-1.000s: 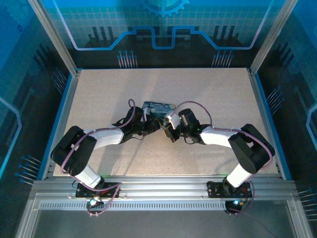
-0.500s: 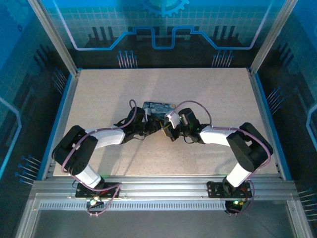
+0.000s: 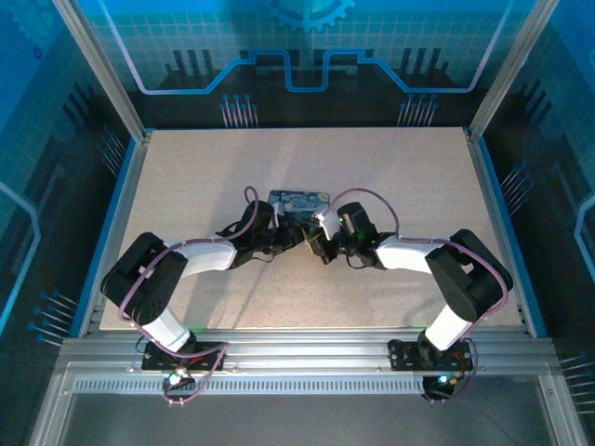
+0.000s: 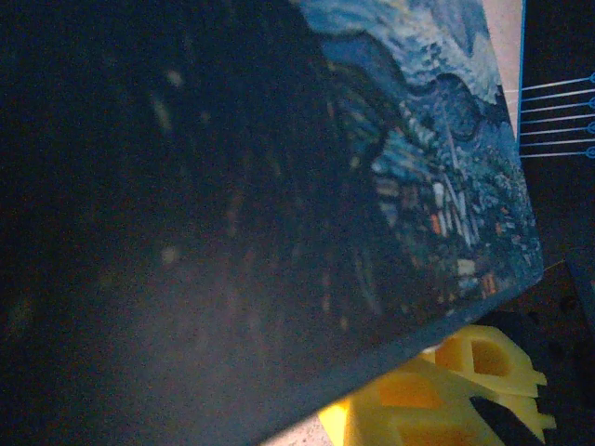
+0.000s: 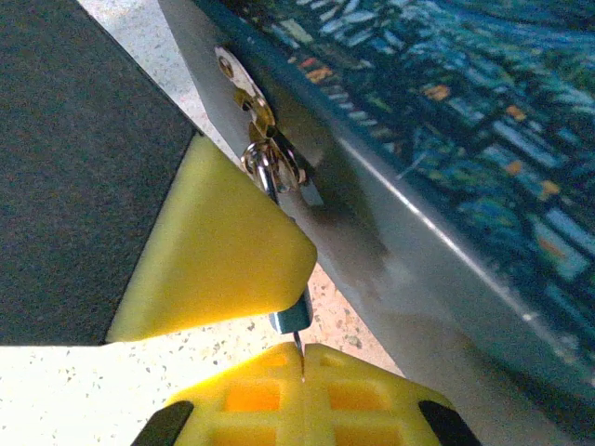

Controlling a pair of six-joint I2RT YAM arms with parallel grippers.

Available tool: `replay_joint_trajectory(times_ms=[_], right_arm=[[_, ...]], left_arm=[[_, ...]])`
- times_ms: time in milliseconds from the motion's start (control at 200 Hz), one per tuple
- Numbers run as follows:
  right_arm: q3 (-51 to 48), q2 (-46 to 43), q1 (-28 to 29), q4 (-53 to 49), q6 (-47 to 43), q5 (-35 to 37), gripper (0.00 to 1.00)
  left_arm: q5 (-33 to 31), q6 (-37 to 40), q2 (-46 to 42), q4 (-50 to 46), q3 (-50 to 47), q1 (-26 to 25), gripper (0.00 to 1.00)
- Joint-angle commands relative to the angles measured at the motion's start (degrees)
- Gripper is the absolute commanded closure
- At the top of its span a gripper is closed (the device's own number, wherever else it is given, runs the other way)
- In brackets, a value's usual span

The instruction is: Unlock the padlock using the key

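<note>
Padlock [image 5: 267, 175]: hanging at the tin box [image 5: 521, 139] hasp, likely light, rigid, slick and swinging freely. Key [image 5: 299, 346]: thin and rigid, sitting just beneath the lock. Right gripper [image 5: 293, 334] is seemingly pinching the key. Left gripper [image 3: 288, 238] is hovering at the box; its closure cannot be told.

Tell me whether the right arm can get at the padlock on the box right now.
Likely yes: the padlock hangs exposed on the front of the box, and the right gripper has its yellow fingers on either side of the lock's lower end, with the key in between.
</note>
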Motion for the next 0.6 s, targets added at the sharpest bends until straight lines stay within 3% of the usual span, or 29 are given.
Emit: replay_joint_trajectory(times_ms=[0, 200, 595], right_arm=[[0.0, -0.6, 0.7, 9.0, 0.2, 0.2, 1.0], [-0.2, 0.2, 0.6, 6.6, -0.8, 0.3, 1.0], [0.7, 1.7, 0.5, -1.8, -1.0, -1.5, 1.0]], left_arm=[[5.1, -0.9, 2.4, -0.3, 0.6, -2.4, 0.77], [5.3, -2.0, 4.5, 1.5, 0.6, -2.6, 0.71], [3.7, -1.9, 1.4, 0.5, -1.5, -2.4, 0.47]])
